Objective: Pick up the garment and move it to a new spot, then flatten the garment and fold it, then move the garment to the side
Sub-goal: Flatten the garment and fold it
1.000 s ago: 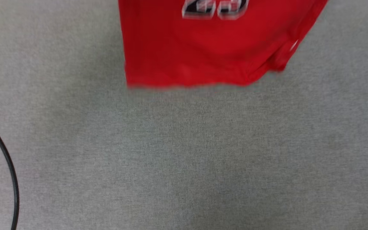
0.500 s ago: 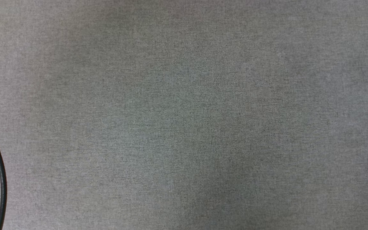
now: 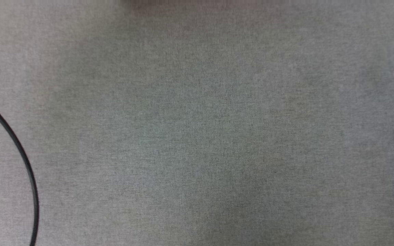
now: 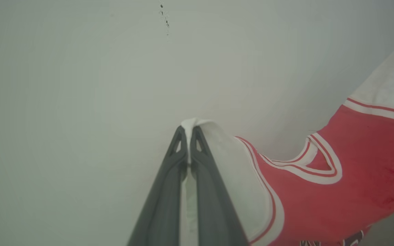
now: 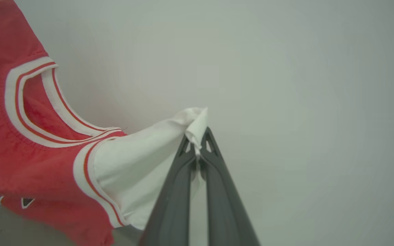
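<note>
The garment (image 4: pixel 330 198) is a red jersey with white sleeves and a striped collar, hanging in the air against a pale wall. My left gripper (image 4: pixel 187 131) is shut on the edge of one white sleeve (image 4: pixel 231 164), seen in the left wrist view. In the right wrist view my right gripper (image 5: pixel 198 136) is shut on the other white sleeve (image 5: pixel 139 174), with the garment (image 5: pixel 19 153) stretched off to that view's left. Its collar (image 5: pixel 33 112) sags between the two held sleeves. The head view holds grey tabletop and none of the garment.
A grey cloth-covered table surface (image 3: pixel 197 136) spreads across the head view. A thin black cable (image 3: pixel 19 153) curves along its left side. A soft shadow (image 3: pixel 200 3) lies at the top edge.
A second ago the garment's red lower half hung at the top of the head view; it has since left that view. The cable sits further right and higher in the picture than half a second ago.
</note>
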